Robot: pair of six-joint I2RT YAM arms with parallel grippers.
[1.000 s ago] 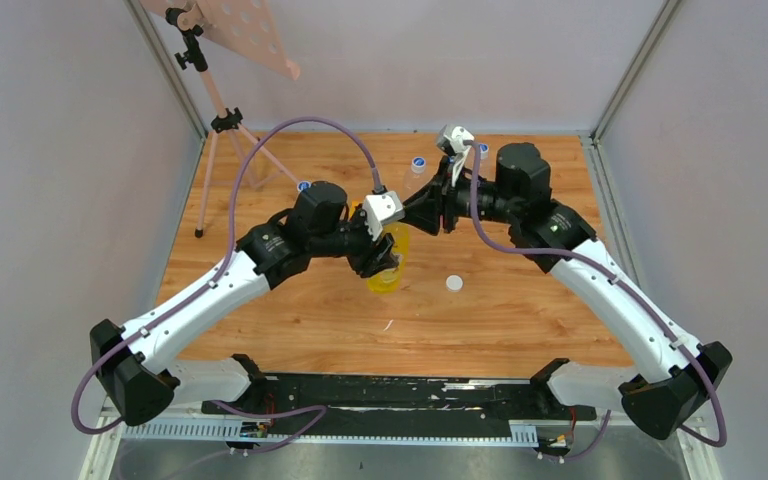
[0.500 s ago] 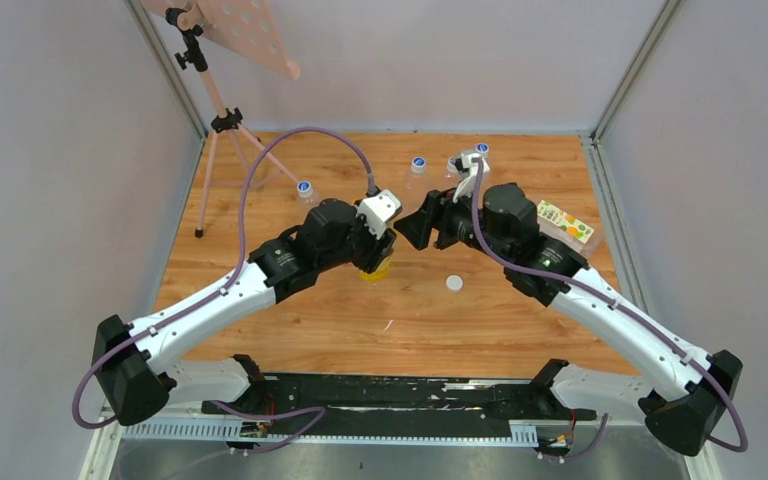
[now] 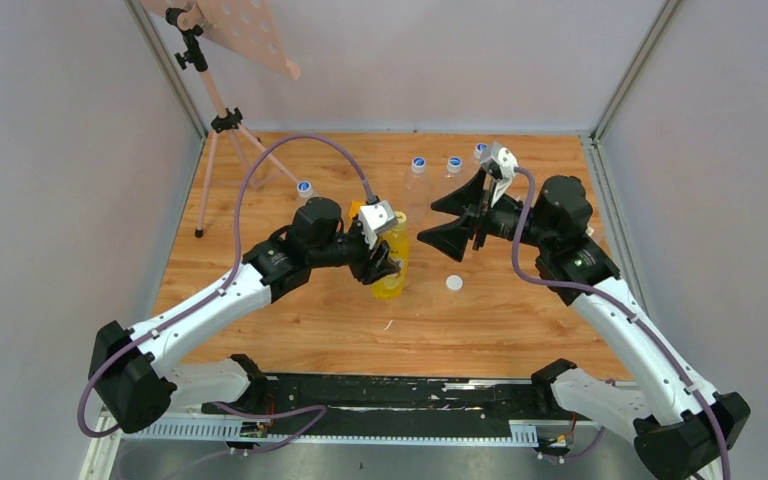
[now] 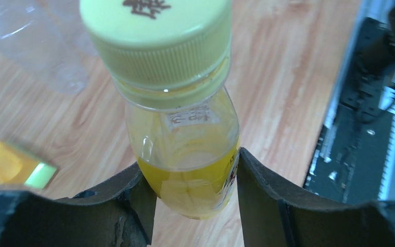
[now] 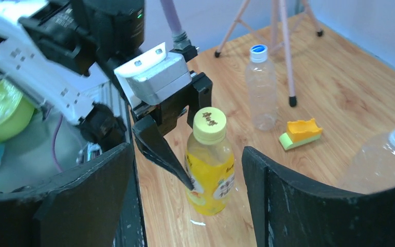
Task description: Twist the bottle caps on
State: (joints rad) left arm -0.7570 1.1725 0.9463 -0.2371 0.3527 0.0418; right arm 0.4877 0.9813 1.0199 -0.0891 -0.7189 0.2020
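The yellow bottle is held above the wooden table with its yellow cap seated on the neck. My left gripper is shut on the bottle's body, one finger pressing each side. Just right of the bottle, my right gripper hovers open and holds nothing; its fingers frame the bottle from a distance. A plain white cap lies loose on the table right of the bottle. Clear bottles with blue caps stand at the back, and another stands at the left.
A small orange-and-green block lies behind the yellow bottle. A pink tripod stands at the back left corner. In the right wrist view a clear bottle is near the tripod legs and another sits close at the right.
My right gripper has let go of the yellow cap, opened wide and pulled back to the right. The left gripper has kept its hold on the yellow bottle.
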